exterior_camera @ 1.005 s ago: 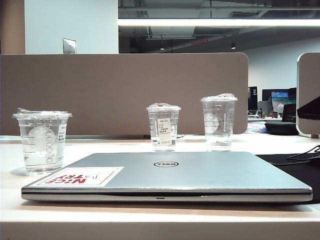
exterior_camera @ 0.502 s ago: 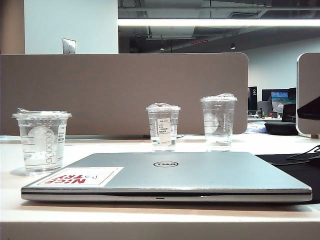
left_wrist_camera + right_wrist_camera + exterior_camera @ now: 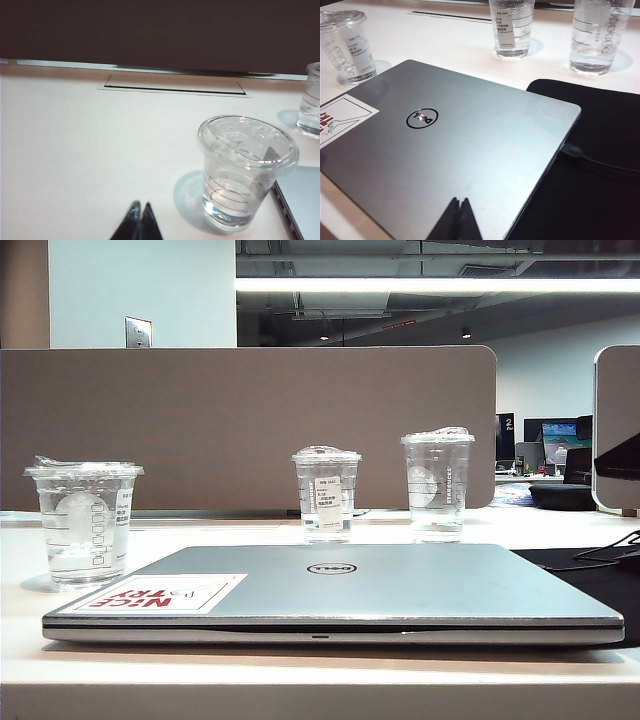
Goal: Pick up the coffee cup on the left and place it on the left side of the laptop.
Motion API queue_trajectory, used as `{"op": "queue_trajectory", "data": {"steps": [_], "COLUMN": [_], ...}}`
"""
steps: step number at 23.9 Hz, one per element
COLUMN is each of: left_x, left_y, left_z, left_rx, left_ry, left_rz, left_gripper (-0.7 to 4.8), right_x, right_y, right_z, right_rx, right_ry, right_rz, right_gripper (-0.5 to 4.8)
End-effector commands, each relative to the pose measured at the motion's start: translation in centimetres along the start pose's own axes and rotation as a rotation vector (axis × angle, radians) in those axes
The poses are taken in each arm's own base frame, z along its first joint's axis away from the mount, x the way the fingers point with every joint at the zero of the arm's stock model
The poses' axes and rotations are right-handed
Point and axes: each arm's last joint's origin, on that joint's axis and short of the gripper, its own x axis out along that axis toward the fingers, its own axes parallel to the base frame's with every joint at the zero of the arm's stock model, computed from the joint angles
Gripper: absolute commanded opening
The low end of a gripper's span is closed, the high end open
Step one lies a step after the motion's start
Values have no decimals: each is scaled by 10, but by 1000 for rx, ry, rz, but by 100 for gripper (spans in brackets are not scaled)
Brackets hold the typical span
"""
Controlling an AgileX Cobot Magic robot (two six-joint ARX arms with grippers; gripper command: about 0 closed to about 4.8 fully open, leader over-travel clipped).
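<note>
Cup (image 3: pixel 85 525), squat, clear, flat crinkled lid, checkbox column and small white label: stands upright on the white desk (image 3: pixel 250 535) at far left of the exterior view, just beside the laptop's left rear corner, apart from it by a narrow gap. Nothing grips it.

Left gripper (image 3: pixel 139 220): dark fingertips pressed together, clenched on nothing. It hangs above bare desk near the cup (image 3: pixel 245 172), off to its side, not touching. Open desk runs from the tips back to a flush rectangular hatch (image 3: pixel 175 84) and the divider's foot.

Laptop (image 3: pixel 335 590), silver-grey, lid closed, round logo at centre, white sticker (image 3: pixel 165 592) with red letters on its near left corner: lies flat at mid-desk, front edge close to the desk's front edge.

Dome-lidded cup (image 3: pixel 326 495), narrower, white label: upright behind the laptop's rear edge, near centre.

Tall cup (image 3: pixel 437 485): upright just right of the domed one, the two apart.

Right gripper (image 3: pixel 459 220): fingertips closed tight, empty, poised over the laptop lid (image 3: pixel 445 150) near its front edge; contact with the lid cannot be told.

Black mat (image 3: pixel 590 165): lies along the laptop's right edge, a thin cable (image 3: pixel 600 162) across it.

Grey divider (image 3: pixel 250 425): closes off the desk's rear edge behind all three cups.
</note>
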Motion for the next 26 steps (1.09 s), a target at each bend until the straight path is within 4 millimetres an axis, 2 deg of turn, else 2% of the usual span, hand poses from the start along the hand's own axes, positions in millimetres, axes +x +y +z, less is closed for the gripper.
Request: {"op": "queue_trajectory", "data": {"steps": [1,26], "left_x": [0,0], "left_y": [0,0], "left_z": [3,7], "left_rx": [23,22], "left_ry": [-26,-63], "left_rz": [-6,-3], "left_gripper": [-6,-5], "right_x": [0,0], "right_y": [0,0], "right_z": [0,0], "right_rx": [-1,-1], "right_ry": [-15,-15], "right_rz": [1,1], "right_gripper": [-5,-5]}}
